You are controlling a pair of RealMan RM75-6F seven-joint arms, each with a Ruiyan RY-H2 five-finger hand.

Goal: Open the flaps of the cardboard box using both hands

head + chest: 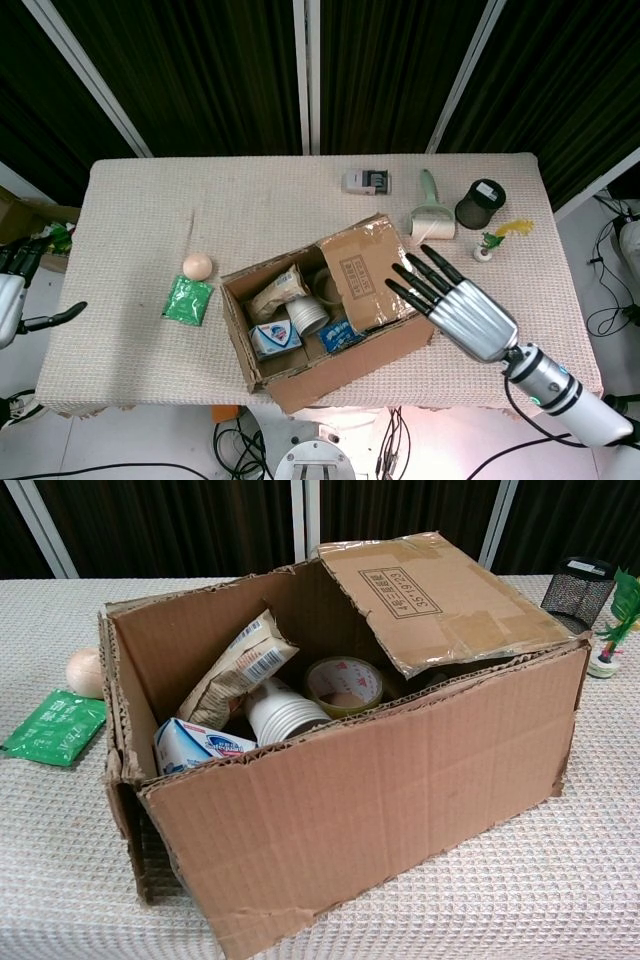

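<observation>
So in the head view the cardboard box (325, 320) is sitting near the front edge of the counter (250, 200), which is wearing a beige waffle-weave cloth. The right hand (455, 300) is hovering at the box's right end with its fingers (412, 283) stretched out straight and apart, gripping nothing, fingertips over the taped right flap (365, 272), though I can't tell if they're touching it. The left hand (12, 290) is hanging way off past the counter's left edge, partly cropped, open with its thumb stretched out. A green packet (188, 300) and a small pale ball (198, 265) are lying just left of the box, and a roller (430, 215), a black mesh cup (481, 203) and a small grey device (368, 181) are sitting toward the back right. In the chest view the box (380, 800) is filling the frame: the left flap (120, 770) is hanging down along the side, while the right flap (440, 600) is lying over the opening, showing a printed stamp too small to read. Inside, a barcoded snack bag (240, 665), white paper cups (280, 715), a tape roll (345, 685) and a blue-and-white carton (195, 748) are showing; none of their lettering is legible.
</observation>
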